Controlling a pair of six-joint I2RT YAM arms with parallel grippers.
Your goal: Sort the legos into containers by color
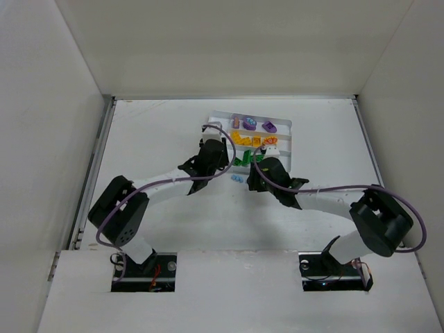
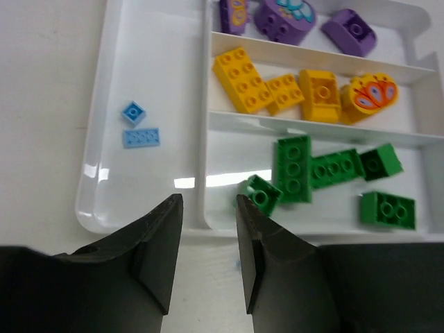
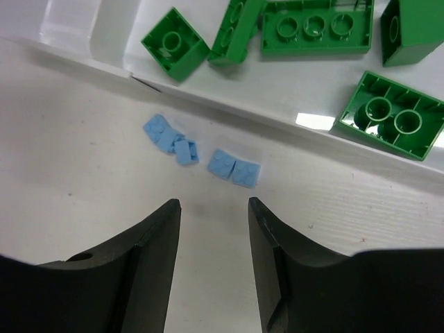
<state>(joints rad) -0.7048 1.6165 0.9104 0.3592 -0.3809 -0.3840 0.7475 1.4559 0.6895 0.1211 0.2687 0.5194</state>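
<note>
The white tray holds sorted legos: purple ones in the far narrow section, yellow-orange ones in the middle one, green ones in the near one. Two pale blue bricks lie in the tall section. My left gripper hovers open and empty over the tray's near rim, with a tilted green brick just past its right finger. On the table before the tray lie several pale blue bricks. My right gripper stands open just short of them, holding nothing.
White walls close in the table on the left, back and right. Both arms reach in side by side toward the tray's near edge, their purple cables looping above them.
</note>
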